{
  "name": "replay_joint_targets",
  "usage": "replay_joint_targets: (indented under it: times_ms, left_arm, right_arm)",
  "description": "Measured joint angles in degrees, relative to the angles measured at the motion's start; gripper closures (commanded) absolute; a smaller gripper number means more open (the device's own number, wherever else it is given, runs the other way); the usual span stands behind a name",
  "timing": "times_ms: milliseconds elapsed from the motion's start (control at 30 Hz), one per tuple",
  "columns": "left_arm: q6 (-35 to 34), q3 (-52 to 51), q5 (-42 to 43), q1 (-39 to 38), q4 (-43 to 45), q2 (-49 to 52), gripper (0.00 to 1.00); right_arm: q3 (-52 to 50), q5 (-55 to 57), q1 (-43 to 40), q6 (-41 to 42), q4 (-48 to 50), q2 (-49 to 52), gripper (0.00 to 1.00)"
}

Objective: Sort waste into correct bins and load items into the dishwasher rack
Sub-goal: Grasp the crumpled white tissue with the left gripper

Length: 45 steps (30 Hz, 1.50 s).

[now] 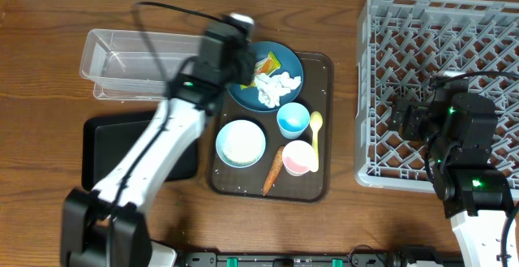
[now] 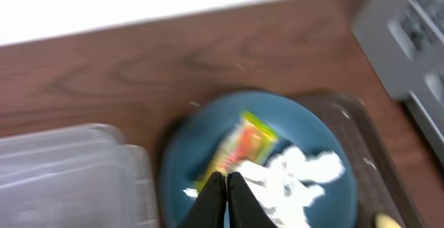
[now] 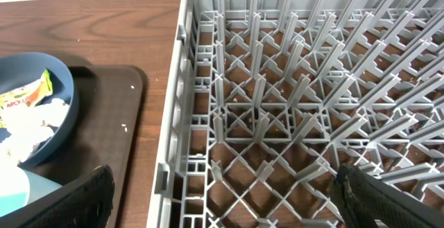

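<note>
The dark-blue plate (image 1: 290,66) sits on the brown serving tray and holds the yellow-green snack wrapper (image 1: 268,62) and crumpled white tissue (image 1: 276,88). My left gripper (image 2: 226,178) is shut and empty, hovering over the plate's left part, just short of the wrapper (image 2: 244,145) and tissue (image 2: 297,176). On the tray are also the white bowl (image 1: 240,144), light-blue cup (image 1: 293,120), pink cup (image 1: 298,157), yellow spoon (image 1: 315,137) and carrot (image 1: 274,170). My right gripper (image 3: 225,204) is open and empty above the grey rack's (image 1: 486,23) left edge.
The clear plastic tub (image 1: 134,62) stands at the back left, the flat black tray (image 1: 105,149) in front of it under my left arm. The brown serving tray (image 1: 323,178) lies between them and the rack. Rice grains dot the serving tray.
</note>
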Motion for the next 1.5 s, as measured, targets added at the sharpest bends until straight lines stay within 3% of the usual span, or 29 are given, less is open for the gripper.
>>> replay_joint_targets:
  times_ms: [67, 400, 867, 1500]
  left_arm:
    - [-0.07, 0.26, 0.09, 1.68, -1.25, -0.44, 0.64]
    - [-2.36, 0.26, 6.32, -0.81, -2.84, 5.81, 0.51]
    - [-2.99, 0.24, 7.41, -8.33, -3.06, 17.92, 0.47]
    - [-2.99, 0.24, 2.1, -8.31, -6.51, 18.71, 0.47]
  right_arm:
    - [0.0, 0.0, 0.0, 0.0, -0.02, 0.0, 0.01]
    - [0.0, -0.02, 0.0, 0.0, -0.02, 0.0, 0.01]
    - [0.0, -0.02, 0.0, 0.0, -0.04, 0.0, 0.01]
    - [0.0, -0.02, 0.0, 0.0, -0.17, 0.02, 0.01]
